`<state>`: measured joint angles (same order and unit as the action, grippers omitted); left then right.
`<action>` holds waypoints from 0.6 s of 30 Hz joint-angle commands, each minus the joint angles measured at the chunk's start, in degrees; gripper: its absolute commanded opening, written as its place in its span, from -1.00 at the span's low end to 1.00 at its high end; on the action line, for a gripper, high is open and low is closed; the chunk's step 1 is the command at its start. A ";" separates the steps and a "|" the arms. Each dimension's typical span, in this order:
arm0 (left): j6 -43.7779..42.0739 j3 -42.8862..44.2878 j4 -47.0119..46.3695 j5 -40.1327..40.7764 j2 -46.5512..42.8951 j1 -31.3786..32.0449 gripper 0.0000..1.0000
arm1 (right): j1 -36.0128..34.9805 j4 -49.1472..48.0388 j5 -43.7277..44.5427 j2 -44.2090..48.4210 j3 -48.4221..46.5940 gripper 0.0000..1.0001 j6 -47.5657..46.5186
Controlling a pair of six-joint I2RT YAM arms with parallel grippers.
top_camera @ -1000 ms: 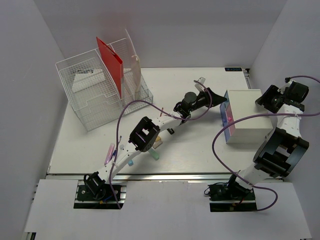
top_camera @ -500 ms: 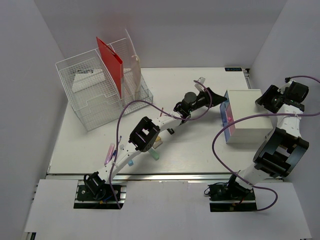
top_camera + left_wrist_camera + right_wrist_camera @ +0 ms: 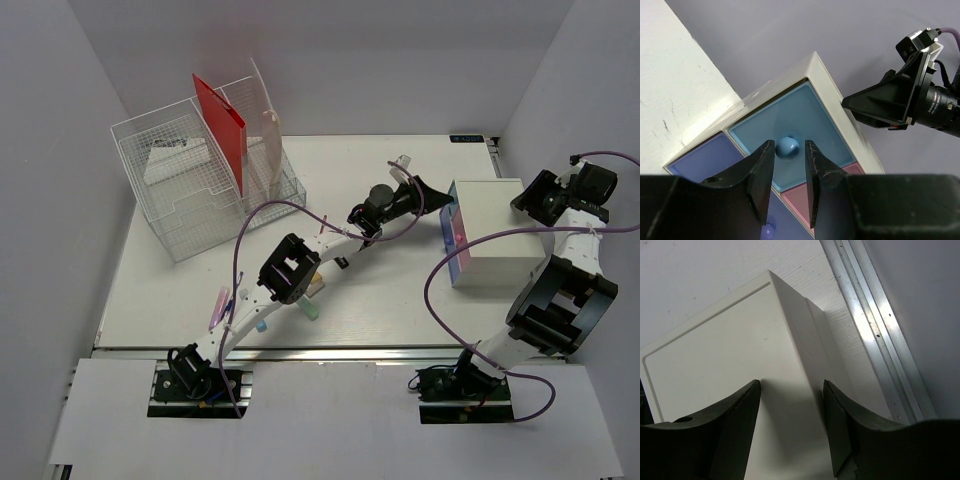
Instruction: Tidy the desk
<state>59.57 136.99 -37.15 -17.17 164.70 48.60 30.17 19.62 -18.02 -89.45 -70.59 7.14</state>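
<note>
The white desk [image 3: 180,280] has a silver rail [image 3: 380,352] along its front edge. A small white drawer box [image 3: 500,250] stands at the right, its coloured drawer fronts facing left. My left gripper [image 3: 437,192] reaches to those fronts. In the left wrist view it [image 3: 790,150] is narrowly open, a fingertip on either side of the round blue knob [image 3: 788,146] of the light blue drawer [image 3: 805,115], with a small gap on both sides. My right gripper [image 3: 528,203] is open over the box's far right top edge [image 3: 790,340], fingers [image 3: 747,410] straddling it.
A wire-mesh file organizer [image 3: 190,190] with a red folder [image 3: 222,125] stands at the back left. Pens and markers [image 3: 218,308] and small green and yellow items [image 3: 311,308] lie by the left arm near the front edge. Purple [image 3: 700,160] and pink [image 3: 800,197] drawers adjoin the blue one.
</note>
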 commanded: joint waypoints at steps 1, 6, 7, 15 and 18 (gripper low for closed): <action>-0.51 2.32 -0.47 0.29 0.27 0.62 -0.19 | -0.99 5.70 -0.70 0.51 1.59 0.15 -0.63; -1.04 2.76 0.06 0.21 0.44 1.06 -0.06 | -0.99 5.70 -0.70 0.85 1.50 0.14 -0.54; -1.04 2.67 0.14 0.38 0.53 1.06 -0.04 | -0.99 5.70 -0.61 0.86 1.50 0.14 -0.54; -1.04 2.58 0.23 1.26 0.62 1.15 -0.36 | -0.99 5.26 -0.70 1.03 1.86 0.12 -0.54; -0.95 2.58 -0.12 1.79 0.44 1.15 -0.49 | -0.99 5.26 -0.70 1.03 1.86 0.12 -0.46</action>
<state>59.20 137.80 -37.47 -16.43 165.77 49.04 30.17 19.66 -18.00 -89.23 -70.43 7.14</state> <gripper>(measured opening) 0.323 0.567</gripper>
